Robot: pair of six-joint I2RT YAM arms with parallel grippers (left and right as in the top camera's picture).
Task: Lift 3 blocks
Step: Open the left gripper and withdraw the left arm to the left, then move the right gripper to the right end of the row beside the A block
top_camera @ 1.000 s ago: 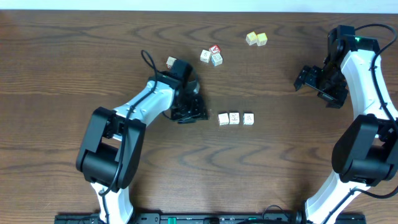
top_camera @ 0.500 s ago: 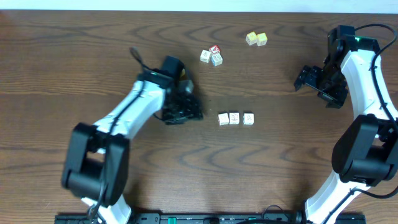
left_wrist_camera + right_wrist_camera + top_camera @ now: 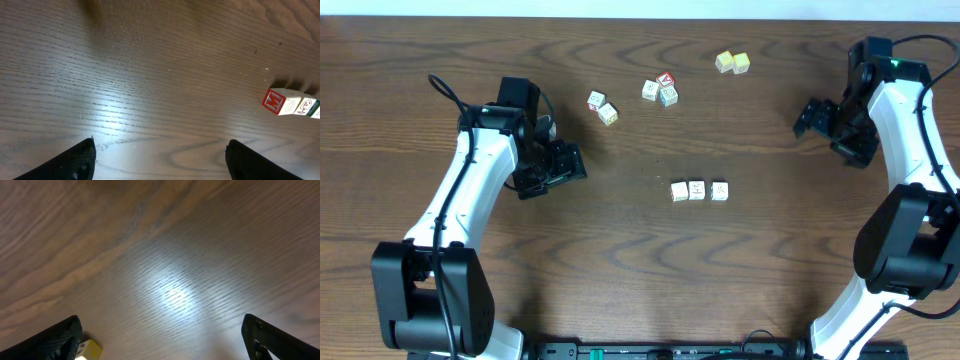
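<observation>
Three blocks (image 3: 697, 190) sit in one short, straight row on the tabletop (image 3: 770, 280), flat on their faces. The row's long axis runs side to side across my overhead view. The two cubes nearer the left gripper (image 3: 570, 165) are just beside each other, and the third stands off by a small gap.

I see the left gripper spread wide with nothing between its fingers. In its wrist view the fingertips (image 3: 82, 160) show only at the bottom corners, over bare wood. The row lies out beyond its open end, well apart and touching nothing.

The right gripper (image 3: 807, 118) is also spread wide and empty, hanging over the tabletop on the far side of the row, well apart from it. So the row lies between the two grippers.

Beyond the left gripper's tips, off to one side, sits a loose pair of cubes (image 3: 603, 108). Farther along are a cluster with a red-topped cube (image 3: 661, 89) and a pale yellow pair (image 3: 731, 62), which is nearer the right gripper.
</observation>
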